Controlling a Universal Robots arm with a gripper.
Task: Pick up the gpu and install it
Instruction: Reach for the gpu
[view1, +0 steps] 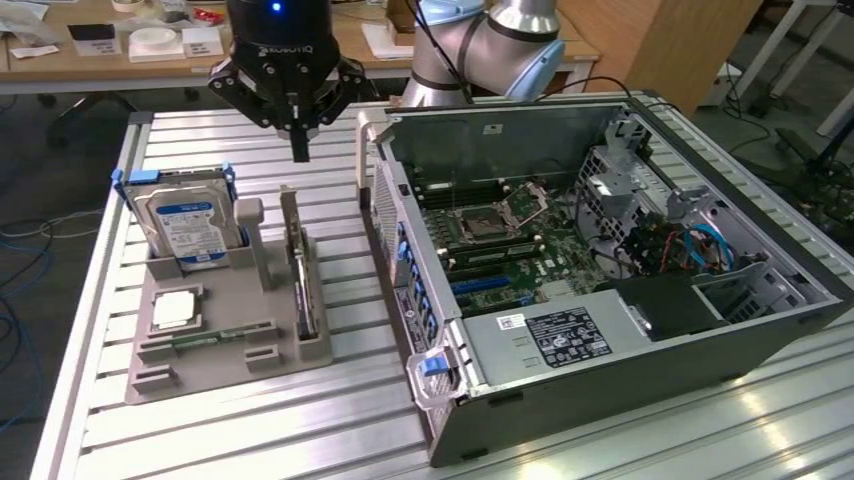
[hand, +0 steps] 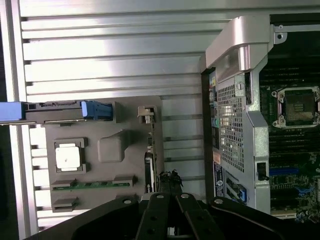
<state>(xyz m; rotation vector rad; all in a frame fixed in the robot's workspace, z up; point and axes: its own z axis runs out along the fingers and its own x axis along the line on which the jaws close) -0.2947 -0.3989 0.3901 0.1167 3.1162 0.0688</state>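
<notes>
While the gpu (view1: 304, 285) (hand: 148, 167) stands on edge in a slot of the grey holder (view1: 214, 350), between the hard drive (view1: 184, 225) and the open case (view1: 641, 390), the gripper (view1: 299, 148) hangs above it, empty, jaws pressed together.

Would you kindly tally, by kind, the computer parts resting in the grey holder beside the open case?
hard drive: 1
gpu: 1
processor chip: 1
memory stick: 1
Total: 4
</notes>
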